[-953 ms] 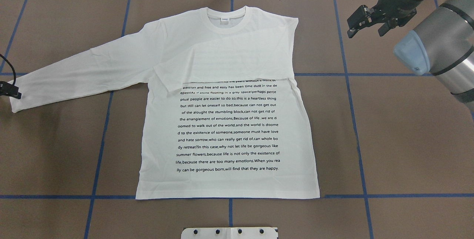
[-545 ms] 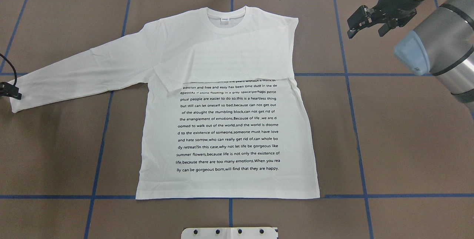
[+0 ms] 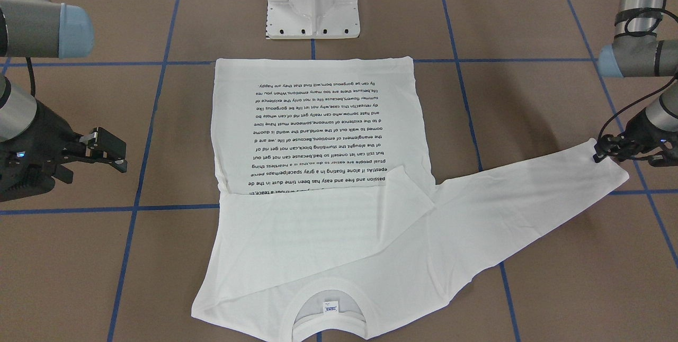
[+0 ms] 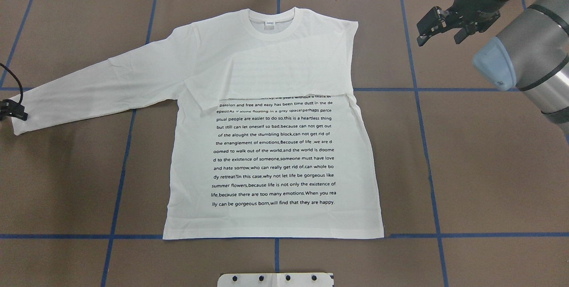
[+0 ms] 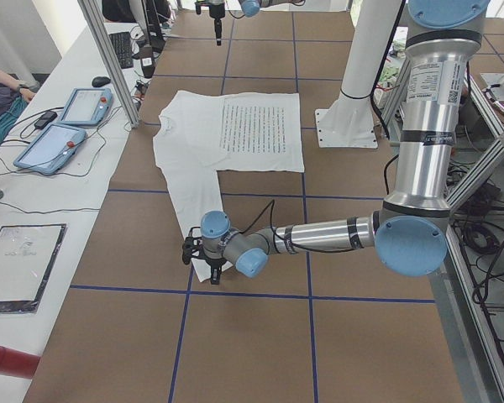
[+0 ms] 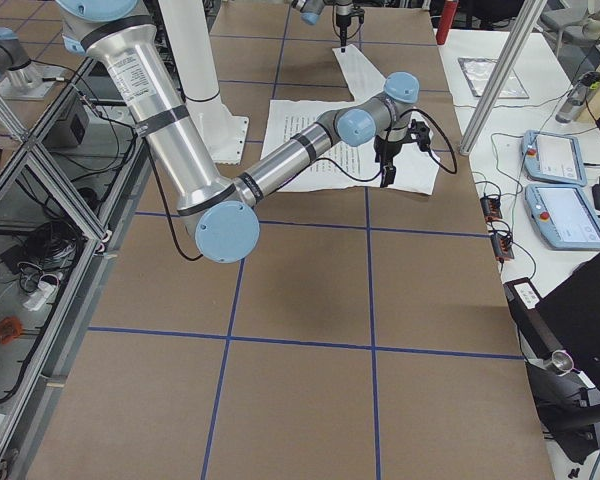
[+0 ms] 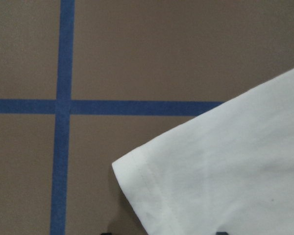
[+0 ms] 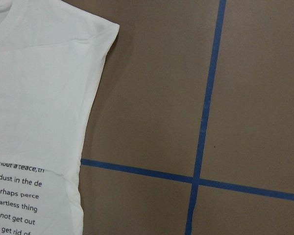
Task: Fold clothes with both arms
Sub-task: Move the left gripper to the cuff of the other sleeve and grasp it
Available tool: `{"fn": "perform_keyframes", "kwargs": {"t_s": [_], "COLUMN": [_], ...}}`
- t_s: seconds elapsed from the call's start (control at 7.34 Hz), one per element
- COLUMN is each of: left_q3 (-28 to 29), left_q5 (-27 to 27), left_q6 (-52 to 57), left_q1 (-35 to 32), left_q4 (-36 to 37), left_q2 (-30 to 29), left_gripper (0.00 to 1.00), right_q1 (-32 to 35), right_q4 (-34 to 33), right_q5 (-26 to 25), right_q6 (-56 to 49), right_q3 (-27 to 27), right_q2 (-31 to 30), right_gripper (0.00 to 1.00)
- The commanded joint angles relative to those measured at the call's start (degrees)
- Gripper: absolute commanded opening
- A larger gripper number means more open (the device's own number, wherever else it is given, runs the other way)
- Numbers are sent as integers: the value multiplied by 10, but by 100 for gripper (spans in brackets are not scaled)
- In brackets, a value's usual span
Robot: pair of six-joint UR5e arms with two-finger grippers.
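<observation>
White cotton T-shirt [image 4: 275, 145] is shown flat on the brown table [image 4: 489, 167], one sleeve folded across its chest. The cuff [image 7: 137, 171] of the outstretched sleeve lies directly beneath the left gripper [image 4: 18, 113], between fingers that are spread apart and not clamped. The right gripper [image 4: 439, 38] is held wide open and empty.

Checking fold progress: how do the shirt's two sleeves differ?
The right-side sleeve is folded in across the chest; the left-side sleeve lies stretched out on the table. The left gripper is at the left-side sleeve's cuff; none touches the right-side sleeve. Both lie flat.
</observation>
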Motion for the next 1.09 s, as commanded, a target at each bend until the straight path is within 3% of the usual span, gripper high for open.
{"fn": "perform_keyframes", "kwargs": {"t_s": [0.0, 0.41, 0.82, 0.95], "left_q3": [-1, -38, -97, -148], "left_q5": [1, 0, -2, -2], "left_q6": [3, 3, 1, 2], "left_q1": [0, 2, 2, 1], "left_q4": [1, 6, 29, 95], "left_q2": [-2, 4, 4, -3], "left_gripper": [28, 0, 0, 0], "right_q1": [0, 3, 11, 14], "right_q4": [-2, -2, -1, -2], "right_q5": [0, 0, 2, 1], "right_q6": [0, 0, -1, -1], "right_q3": [3, 3, 10, 26], "right_q2": [-1, -4, -24, -43], "right_gripper": [100, 100, 100, 100]}}
